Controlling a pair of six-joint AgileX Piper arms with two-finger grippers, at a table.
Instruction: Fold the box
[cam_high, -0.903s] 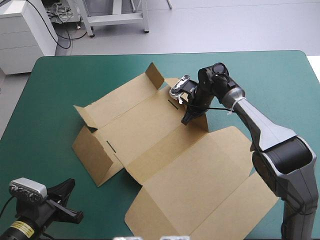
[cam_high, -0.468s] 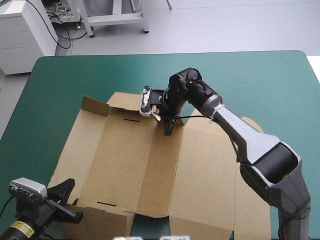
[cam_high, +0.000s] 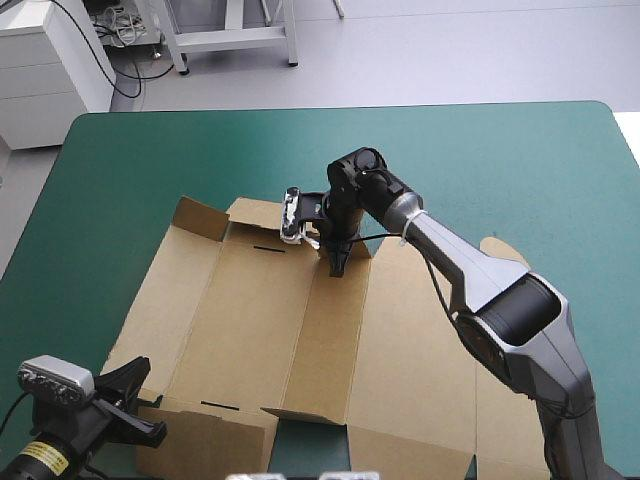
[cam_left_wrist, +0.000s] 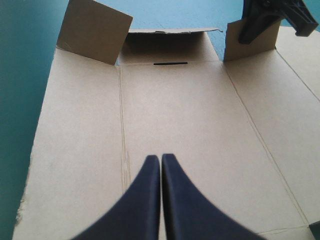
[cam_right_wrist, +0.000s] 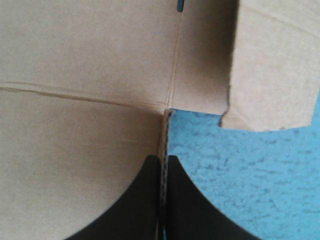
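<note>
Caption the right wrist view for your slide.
Right hand shut on the brown box at a flap edge, teal-green cover beside.

Plain brown box (cam_high: 250, 320), teal-green cover (cam_high: 520, 160) — black left end effector (cam_left_wrist: 160, 158), black right end effector (cam_right_wrist: 163, 158)

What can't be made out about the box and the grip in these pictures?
- High view: how the right gripper holds the box is too small to read; its arm covers part of the box's right panels.
- High view: the box's near edge runs out of the picture.
- Left wrist view: the left gripper hides the board beneath it.
</note>
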